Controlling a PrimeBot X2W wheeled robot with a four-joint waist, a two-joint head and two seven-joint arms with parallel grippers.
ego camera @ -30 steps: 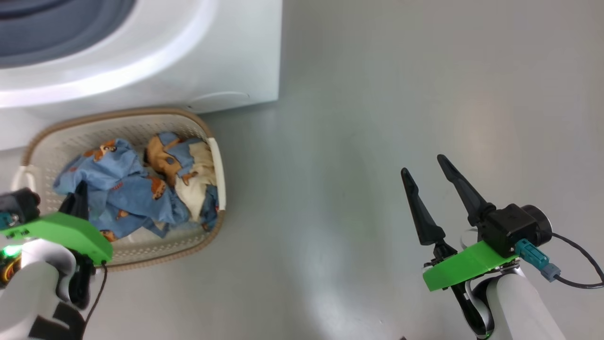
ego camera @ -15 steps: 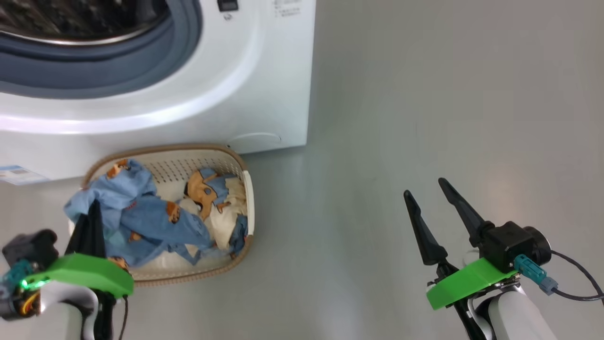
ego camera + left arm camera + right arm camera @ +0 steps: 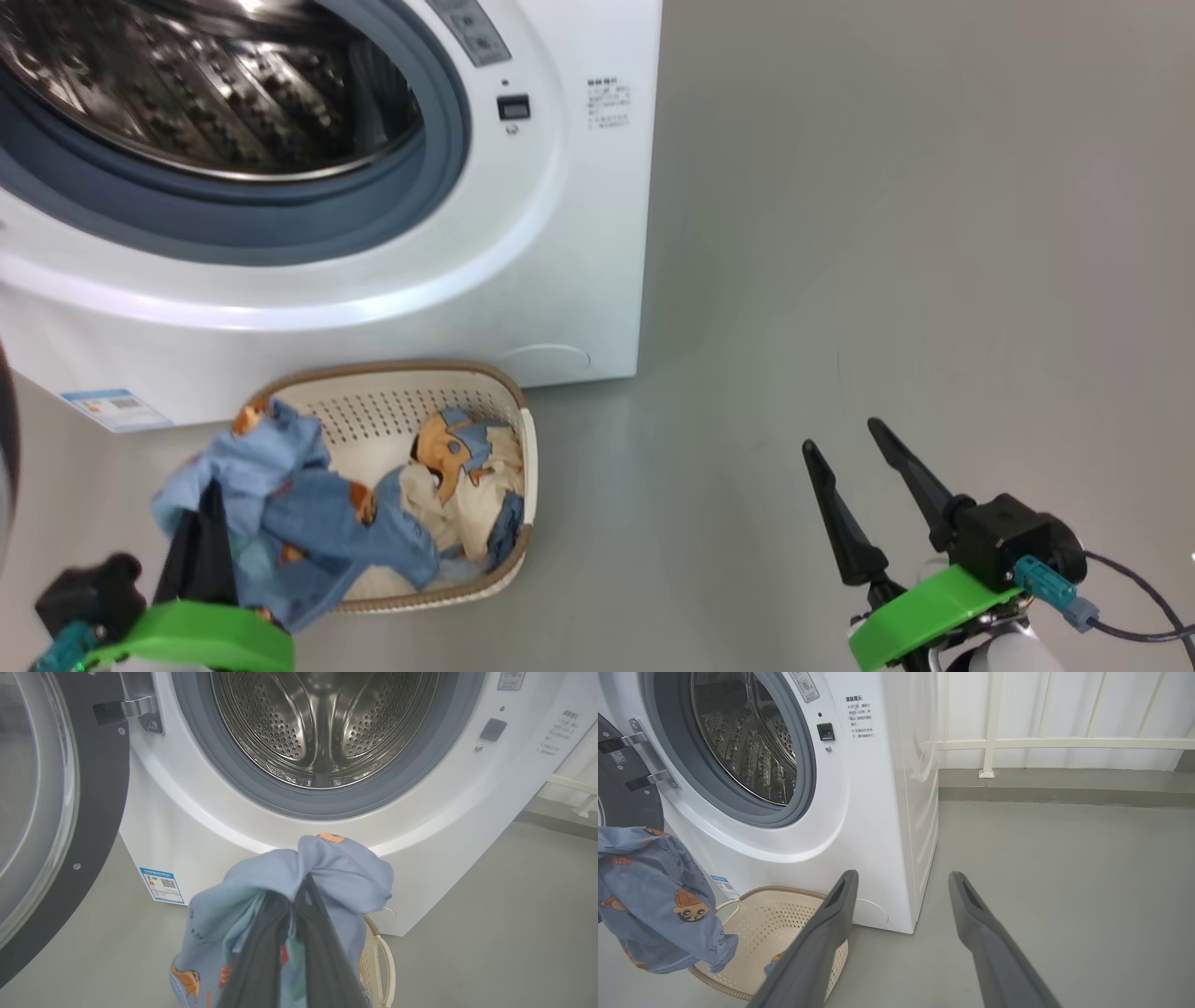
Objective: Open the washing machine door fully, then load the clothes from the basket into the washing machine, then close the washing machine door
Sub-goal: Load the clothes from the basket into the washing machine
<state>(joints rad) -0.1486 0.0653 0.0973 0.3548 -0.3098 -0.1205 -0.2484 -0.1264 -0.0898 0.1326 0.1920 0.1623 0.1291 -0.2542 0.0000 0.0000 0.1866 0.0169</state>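
Clamping the left fingers (image 3: 322,956) tight on a light blue garment (image 3: 345,872), bunched over both fingertips. Hanging it over the basket (image 3: 401,425), before the washing machine (image 3: 579,233), below the drum opening. Holding the right fingers (image 3: 990,947) spread wide and empty above the floor (image 3: 887,233).

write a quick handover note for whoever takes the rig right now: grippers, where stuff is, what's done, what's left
Left gripper: shut on a light blue garment, held over the basket, below the drum opening.
Right gripper: open, empty, over the bare floor to the right of the washing machine.
Washing machine door: swung open wide. No clothes visible in the drum.
Basket: on the floor against the machine's front, with more clothes inside.
Done: door opened, one garment gripped.
Left: put this garment in the drum, load the rest, close the door.
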